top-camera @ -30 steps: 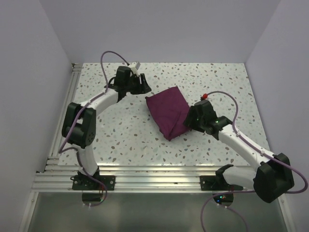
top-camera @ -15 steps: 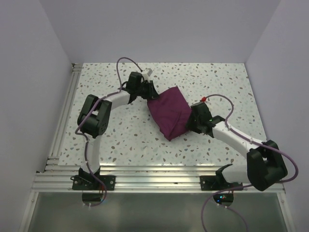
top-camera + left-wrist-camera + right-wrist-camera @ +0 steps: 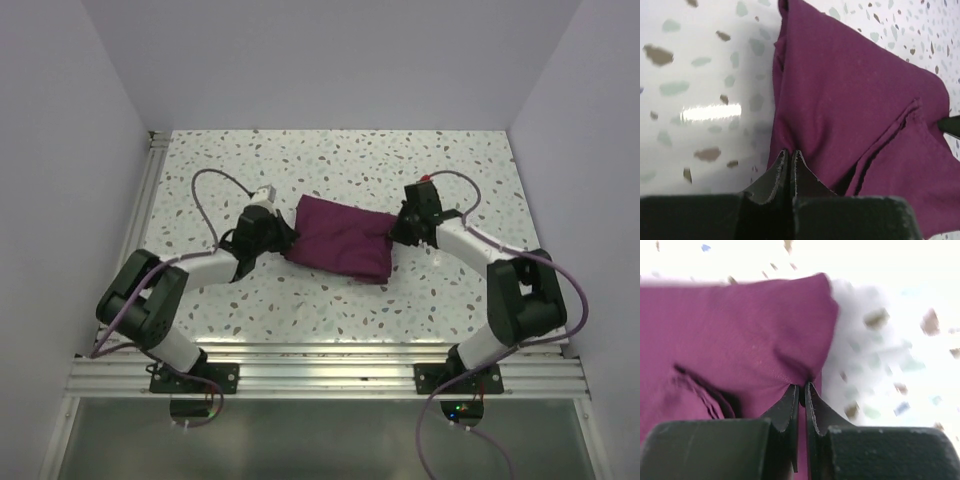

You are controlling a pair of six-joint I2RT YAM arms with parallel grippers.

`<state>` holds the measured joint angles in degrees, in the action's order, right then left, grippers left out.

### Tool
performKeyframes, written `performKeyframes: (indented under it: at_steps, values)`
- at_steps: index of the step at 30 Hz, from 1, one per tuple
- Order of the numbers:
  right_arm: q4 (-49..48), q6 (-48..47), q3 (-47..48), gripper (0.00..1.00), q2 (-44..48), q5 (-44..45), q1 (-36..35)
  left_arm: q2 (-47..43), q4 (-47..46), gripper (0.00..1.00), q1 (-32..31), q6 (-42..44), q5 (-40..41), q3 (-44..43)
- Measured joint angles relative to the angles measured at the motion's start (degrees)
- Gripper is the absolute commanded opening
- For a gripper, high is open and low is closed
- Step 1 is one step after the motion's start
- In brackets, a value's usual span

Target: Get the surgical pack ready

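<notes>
Cloth: The maroon cloth (image 3: pixel 340 240) lay as a folded, roughly rectangular bundle near the middle of the speckled tabletop (image 3: pixel 250 160). It sat between your two arms, its long side running left to right with a slight tilt.

Left claw: You had your left claw (image 3: pixel 790 151) clenched on the cloth's left edge. In the left wrist view the two fingertips met with a pinch of fabric between them, and creases fanned out from that spot.

Right claw: You had your right claw (image 3: pixel 802 386) clamped on the cloth's right edge, close to a rounded corner. The tips were nearly touching, and the fabric puckered where they bit.

Folds: From the left wrist, a layered fold edge ran diagonally across the far part of the bundle. From the right wrist, stacked layers showed to the left of the claw.

Arms: From above, both your arms reached inward, low over the tabletop, one at each end of the cloth.

Lift: You could not tell from these views whether the pinched edges were raised off the tabletop.

Cable: A purple cable (image 3: pixel 205 190) arched over your left forearm.
</notes>
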<state>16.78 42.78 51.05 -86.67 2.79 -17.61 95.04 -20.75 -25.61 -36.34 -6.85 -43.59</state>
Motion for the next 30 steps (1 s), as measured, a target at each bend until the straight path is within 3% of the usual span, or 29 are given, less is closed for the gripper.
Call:
performKeyframes:
  at_steps: [5,6,8,9,12,19,23,30]
  values:
    - [-0.1,-2.8,13.1,0.02,-12.3,-3.7,0.4,-15.6,-1.1,0.08,-10.1,-8.0,13.6,15.3]
    - [-0.3,-3.2,15.5,0.06,-14.5,-4.7,0.4,-18.7,-1.3,0.15,-12.4,-9.9,15.5,18.2]
    - [0.1,-4.2,19.6,0.14,-17.8,-6.6,0.0,-24.0,-0.3,0.19,-15.5,-12.9,18.0,22.4]
    - [0.3,-4.8,21.4,0.26,-19.2,-7.3,-0.3,-26.6,0.6,0.27,-16.5,-14.3,19.3,24.3]
    - [1.3,-6.6,24.2,0.48,-20.5,-7.6,-0.4,-34.4,8.0,0.39,-18.3,-16.8,23.9,27.6]
    - [2.5,-11.7,23.0,0.61,-14.3,-7.0,0.1,-49.5,25.6,0.60,-19.1,-15.0,30.8,25.8]
    - [3.0,-16.5,22.4,0.66,-7.2,-9.6,-0.9,-46.8,29.0,0.61,-17.0,-9.4,30.1,18.8]
    - [7.0,-25.6,25.7,0.69,-8.6,-15.7,-6.5,-30.1,27.1,0.61,-3.4,2.1,14.9,6.1]
